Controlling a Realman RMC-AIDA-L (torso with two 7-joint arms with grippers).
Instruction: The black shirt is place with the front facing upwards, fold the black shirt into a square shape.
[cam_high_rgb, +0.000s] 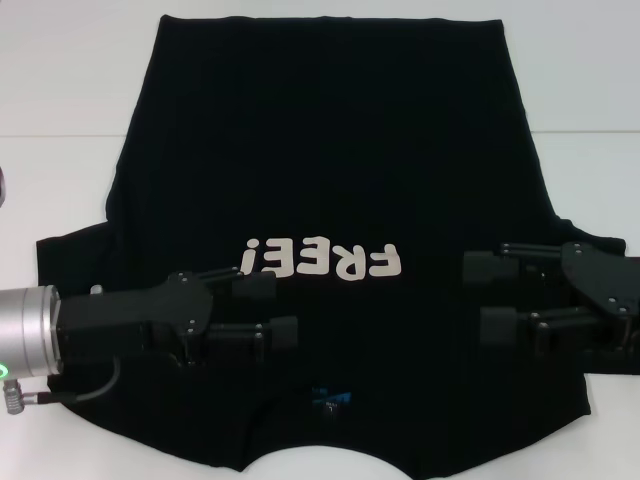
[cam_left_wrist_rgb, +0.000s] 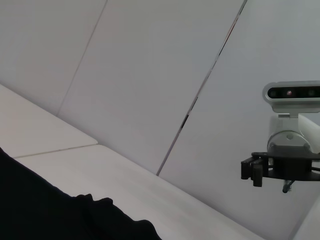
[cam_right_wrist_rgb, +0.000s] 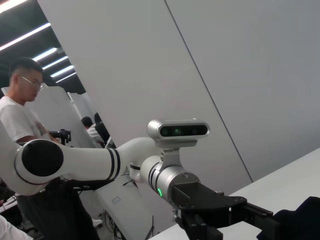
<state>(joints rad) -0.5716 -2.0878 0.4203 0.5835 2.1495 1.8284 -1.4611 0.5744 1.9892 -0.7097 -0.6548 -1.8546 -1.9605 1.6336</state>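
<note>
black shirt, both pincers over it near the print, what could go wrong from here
The left pincer and right pincer hang open over the black shirt at about the same level, beside the FREE! print. Closing there could pinch mid-cloth rather than an edge, bunching the fold. The sleeves lie about even, but a square may still come out skewed.

I work in what looks like a robotics lab or test hall. Behind my white surface stand plain grey wall panels. At the left edge of the right wrist view, a man in glasses and a white T-shirt stands under long strip lights on a dark ceiling, with other figures farther back.
</note>
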